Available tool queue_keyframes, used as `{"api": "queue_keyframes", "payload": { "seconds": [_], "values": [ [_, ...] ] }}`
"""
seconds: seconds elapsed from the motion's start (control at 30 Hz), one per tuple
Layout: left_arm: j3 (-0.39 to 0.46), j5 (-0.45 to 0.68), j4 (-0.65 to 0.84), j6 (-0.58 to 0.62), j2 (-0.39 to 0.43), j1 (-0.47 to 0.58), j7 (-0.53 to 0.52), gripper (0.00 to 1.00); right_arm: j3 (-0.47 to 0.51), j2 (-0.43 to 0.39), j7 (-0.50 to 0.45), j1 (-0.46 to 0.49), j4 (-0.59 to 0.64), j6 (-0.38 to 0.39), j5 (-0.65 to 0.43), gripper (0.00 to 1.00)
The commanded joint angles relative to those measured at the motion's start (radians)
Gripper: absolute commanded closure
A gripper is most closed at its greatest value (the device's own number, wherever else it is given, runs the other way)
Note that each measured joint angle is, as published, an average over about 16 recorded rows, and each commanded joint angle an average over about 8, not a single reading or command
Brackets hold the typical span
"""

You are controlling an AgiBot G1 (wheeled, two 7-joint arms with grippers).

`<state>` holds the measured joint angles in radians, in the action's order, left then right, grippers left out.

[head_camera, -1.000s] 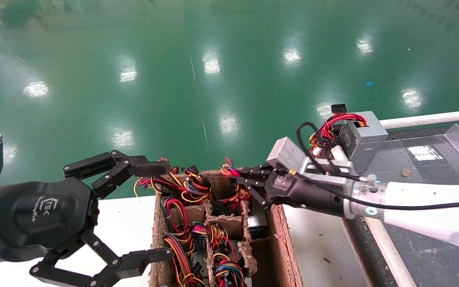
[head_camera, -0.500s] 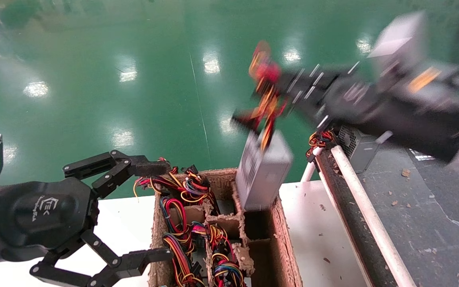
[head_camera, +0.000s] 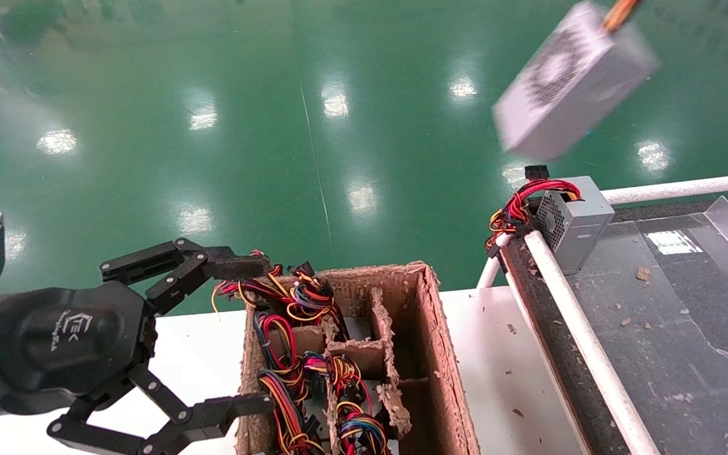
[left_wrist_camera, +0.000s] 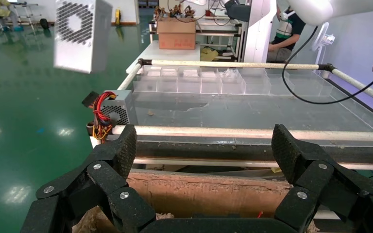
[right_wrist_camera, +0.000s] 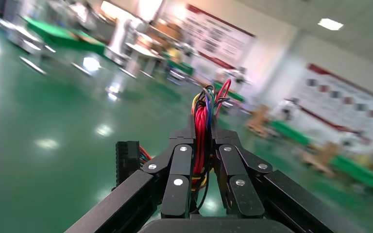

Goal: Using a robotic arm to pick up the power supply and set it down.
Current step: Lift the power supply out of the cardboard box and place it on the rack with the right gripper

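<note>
Lifted higher: power supply point(head_camera: 571, 82) (right gripper point(right_wrist_camera: 205, 145) clamping wires); box vacated.

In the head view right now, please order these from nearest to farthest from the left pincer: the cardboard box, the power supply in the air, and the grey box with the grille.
From the left pincer, open at lower left:
1. Cardboard box, right beside its fingertips.
2. Grey box with the grille, on the dark table's far corner, right.
3. Power supply, in the air at upper right.
</note>
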<state>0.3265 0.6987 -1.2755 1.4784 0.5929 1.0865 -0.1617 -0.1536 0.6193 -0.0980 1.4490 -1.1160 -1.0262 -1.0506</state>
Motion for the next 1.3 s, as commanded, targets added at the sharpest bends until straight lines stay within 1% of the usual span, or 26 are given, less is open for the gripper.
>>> {"api": "queue_keyframes", "payload": {
  "seconds": [0.03,0.17,0.27,0.47,0.63,0.77,0.87,1.17,1.3],
  "values": [
    [0.0,0.0,0.0,0.0,0.0,0.0,0.0,0.0,0.0,-0.014,0.028,0.035,0.036,0.004,-0.03,1.0],
    [0.0,0.0,0.0,0.0,0.0,0.0,0.0,0.0,-0.006,-0.055,0.064,0.051,0.097,0.002,-0.074,1.0],
    [0.0,0.0,0.0,0.0,0.0,0.0,0.0,0.0,-0.006,-0.09,0.082,0.036,0.138,-0.002,-0.095,1.0],
    [0.0,0.0,0.0,0.0,0.0,0.0,0.0,0.0,-0.002,-0.153,0.108,-0.048,0.197,-0.015,-0.107,1.0],
    [0.001,0.0,0.0,0.0,0.0,0.0,0.0,0.0,0.0,-0.169,0.121,-0.131,0.221,-0.024,-0.097,1.0],
    [0.001,0.0,0.0,0.0,0.0,0.0,0.0,0.0,-0.009,-0.149,0.129,-0.17,0.225,-0.012,-0.102,1.0],
    [0.001,-0.001,0.0,0.0,0.0,0.0,0.0,0.0,-0.024,-0.121,0.131,-0.172,0.227,0.002,-0.118,1.0],
    [0.001,-0.001,0.0,0.0,0.0,0.0,0.0,0.0,-0.079,-0.014,0.144,-0.1,0.247,0.034,-0.185,1.0],
    [0.001,-0.001,0.0,0.0,0.0,0.0,0.001,0.0,-0.096,0.024,0.152,-0.066,0.27,0.038,-0.204,1.0]
  ]
}}
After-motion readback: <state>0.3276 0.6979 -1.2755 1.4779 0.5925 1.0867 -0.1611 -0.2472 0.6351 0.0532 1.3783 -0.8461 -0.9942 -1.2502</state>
